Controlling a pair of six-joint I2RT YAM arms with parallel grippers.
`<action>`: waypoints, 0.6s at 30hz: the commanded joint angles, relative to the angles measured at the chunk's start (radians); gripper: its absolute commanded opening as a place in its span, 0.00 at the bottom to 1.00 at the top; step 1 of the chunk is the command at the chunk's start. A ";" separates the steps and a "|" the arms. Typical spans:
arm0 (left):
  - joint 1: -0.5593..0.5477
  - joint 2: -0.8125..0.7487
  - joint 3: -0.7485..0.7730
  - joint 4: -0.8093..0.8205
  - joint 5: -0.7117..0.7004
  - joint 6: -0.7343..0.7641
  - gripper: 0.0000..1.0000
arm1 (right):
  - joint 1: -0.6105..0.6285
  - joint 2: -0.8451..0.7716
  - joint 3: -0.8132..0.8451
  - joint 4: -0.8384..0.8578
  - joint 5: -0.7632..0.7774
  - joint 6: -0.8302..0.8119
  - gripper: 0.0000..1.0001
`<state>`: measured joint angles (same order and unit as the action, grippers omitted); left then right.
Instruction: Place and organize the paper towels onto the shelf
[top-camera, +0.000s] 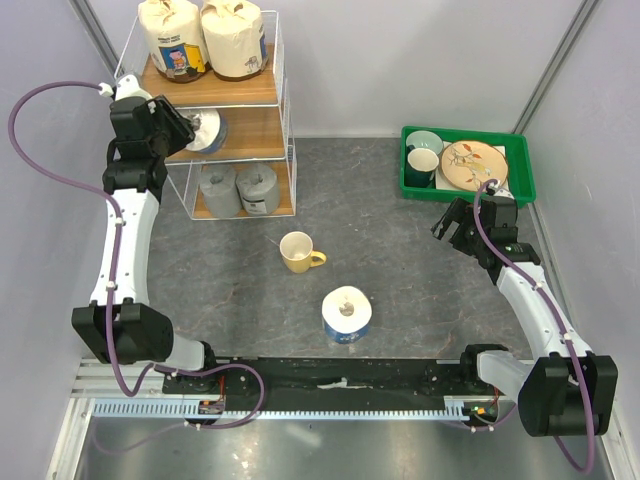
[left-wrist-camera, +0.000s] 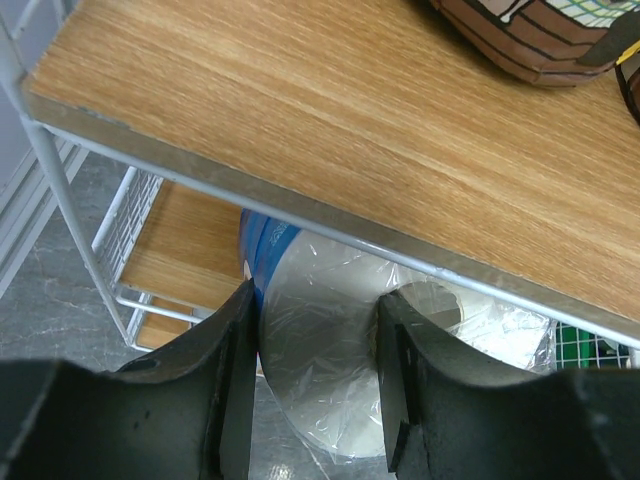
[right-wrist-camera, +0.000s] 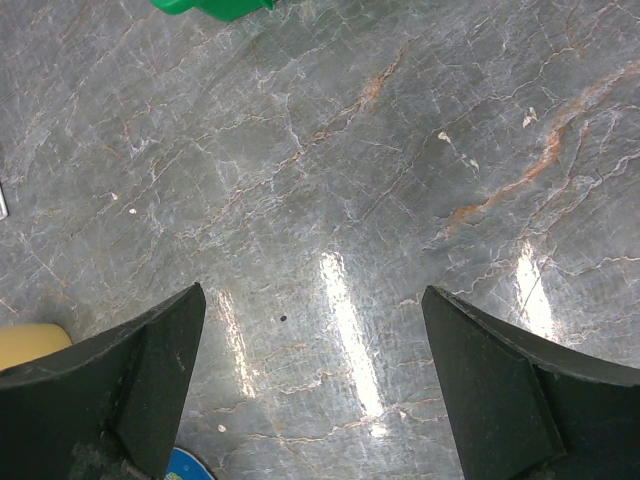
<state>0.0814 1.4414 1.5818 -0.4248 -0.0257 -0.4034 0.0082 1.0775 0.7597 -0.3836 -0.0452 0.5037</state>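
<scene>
1. Pinches white-and-blue roll (left-wrist-camera: 310, 290) in left tool (top-camera: 183, 127), laid sideways at middle tier of shelf (top-camera: 255, 132), 10 o'clock, to clear top board (left-wrist-camera: 330, 110).
2. Holds right tool (right-wrist-camera: 312, 300) spread above counter (right-wrist-camera: 400, 150), 3 o'clock.
3. Leaves second roll (top-camera: 347, 313) standing, 6 o'clock.

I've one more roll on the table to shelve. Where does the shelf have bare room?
The middle board is bare from the white-and-blue roll held by the left gripper to the right wire wall. Two cream rolls crowd the top tier, two grey rolls the bottom tier.
</scene>
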 joint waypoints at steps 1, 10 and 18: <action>0.008 -0.006 -0.012 0.116 -0.019 -0.034 0.29 | -0.004 -0.008 0.030 -0.005 0.004 -0.010 0.98; 0.008 0.007 -0.029 0.118 -0.013 -0.031 0.46 | -0.002 -0.011 0.026 -0.006 0.007 -0.010 0.98; 0.008 0.030 -0.046 0.115 0.001 -0.028 0.53 | -0.002 -0.017 0.016 -0.006 0.008 -0.010 0.98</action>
<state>0.0837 1.4544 1.5478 -0.3496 -0.0257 -0.4091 0.0082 1.0775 0.7597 -0.3836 -0.0452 0.5014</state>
